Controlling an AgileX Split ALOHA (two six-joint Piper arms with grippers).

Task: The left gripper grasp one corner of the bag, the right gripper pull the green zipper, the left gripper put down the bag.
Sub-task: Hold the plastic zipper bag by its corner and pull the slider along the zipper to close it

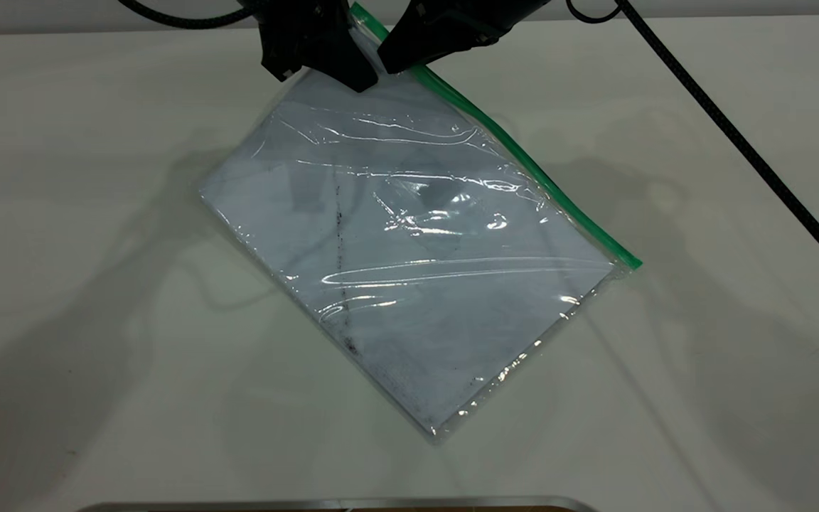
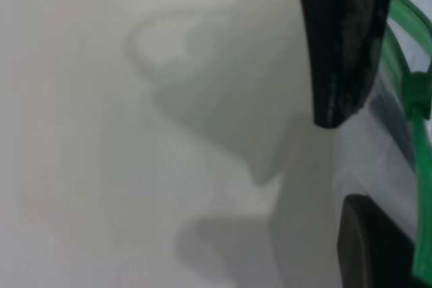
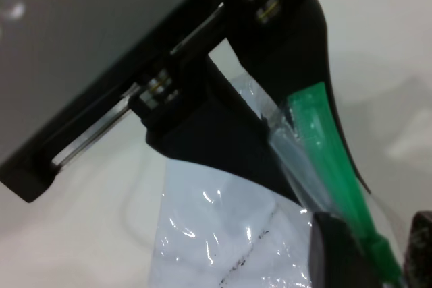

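Note:
The bag (image 1: 409, 256) is a clear pouch with white paper and a dark smudge line inside. It lies slanted on the table with its far corner raised. The green zipper (image 1: 523, 156) runs along its right long edge. My left gripper (image 1: 356, 78) is shut on the far corner at the end of the green strip; the right wrist view shows it (image 3: 270, 109) clamping that corner. My right gripper (image 1: 389, 64) sits right beside it on the strip. In the right wrist view my right gripper (image 3: 381, 254) is closing round the green strip (image 3: 388, 257). The strip also shows in the left wrist view (image 2: 422, 139).
The white table (image 1: 701, 391) spreads all round the bag. The right arm's black cable (image 1: 736, 135) crosses the table's far right. A metal-edged object (image 1: 338, 505) lies along the near edge.

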